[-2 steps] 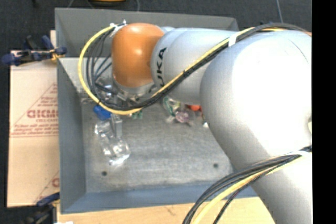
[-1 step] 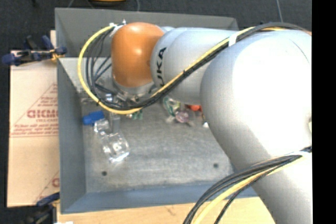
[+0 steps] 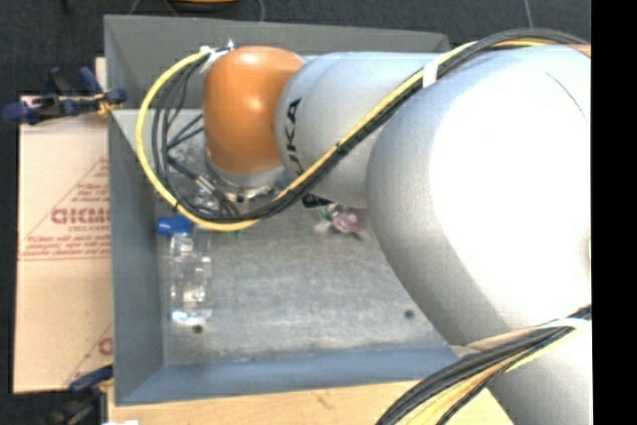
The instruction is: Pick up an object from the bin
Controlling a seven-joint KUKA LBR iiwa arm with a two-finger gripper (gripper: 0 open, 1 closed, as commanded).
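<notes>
Camera view puts the gripper (image 3: 227, 192) low in the upper left part of the bin (image 3: 299, 368), tucked under the arm's orange cover (image 3: 249, 109) and looped cables (image 3: 149, 164), so we cannot tell whether it is spread or closed. We see a clear plastic bottle (image 3: 187, 272) lying on the floor along the left wall, its blue cap (image 3: 173, 226) just below the gripper; whether they touch we cannot tell. A small pinkish thing (image 3: 345, 220) lies near the middle, beside the arm.
</notes>
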